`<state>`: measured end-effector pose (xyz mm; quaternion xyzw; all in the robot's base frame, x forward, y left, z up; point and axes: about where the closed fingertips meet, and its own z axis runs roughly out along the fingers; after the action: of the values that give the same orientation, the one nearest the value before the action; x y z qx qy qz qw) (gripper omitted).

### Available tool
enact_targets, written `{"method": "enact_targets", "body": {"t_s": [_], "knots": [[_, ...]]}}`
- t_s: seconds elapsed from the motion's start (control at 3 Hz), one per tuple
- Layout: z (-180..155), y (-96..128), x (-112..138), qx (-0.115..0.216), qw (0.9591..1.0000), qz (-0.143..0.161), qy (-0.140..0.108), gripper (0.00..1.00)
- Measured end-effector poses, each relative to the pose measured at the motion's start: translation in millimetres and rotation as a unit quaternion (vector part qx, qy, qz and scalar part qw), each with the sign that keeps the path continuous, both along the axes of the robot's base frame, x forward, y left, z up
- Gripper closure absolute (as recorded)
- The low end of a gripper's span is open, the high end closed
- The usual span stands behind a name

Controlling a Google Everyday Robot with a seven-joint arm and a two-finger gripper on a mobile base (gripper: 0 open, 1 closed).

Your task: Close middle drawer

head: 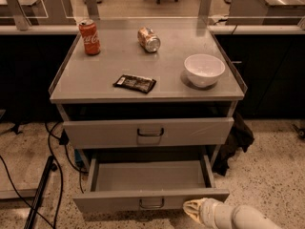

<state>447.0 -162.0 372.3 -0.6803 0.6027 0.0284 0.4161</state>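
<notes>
On the cabinet top (95, 75) sit an upright can (89, 37) back left, a tipped can (149, 39) right of it, a packet (135, 83) in front, a bowl (204, 69) at right. Under the upper drawer (105, 132) the middle drawer (109, 202) juts forward, the gripper (193, 209) before its front's right part

- The gripper (194, 209) sits low at the bottom of the camera view, right of centre, with its pale tip pointing left.
- The white arm (248, 218) comes in from the lower right corner, lying nearly level behind it.
</notes>
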Motion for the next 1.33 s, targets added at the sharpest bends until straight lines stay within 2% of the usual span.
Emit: {"method": "enact_targets", "body": {"t_s": [0.67, 1.33], "knots": [[-6, -1, 39, -0.001, 0.9991, -0.013, -0.040, 1.00], [-10, -4, 83, -0.001, 0.9974, -0.032, -0.065, 1.00]]}}
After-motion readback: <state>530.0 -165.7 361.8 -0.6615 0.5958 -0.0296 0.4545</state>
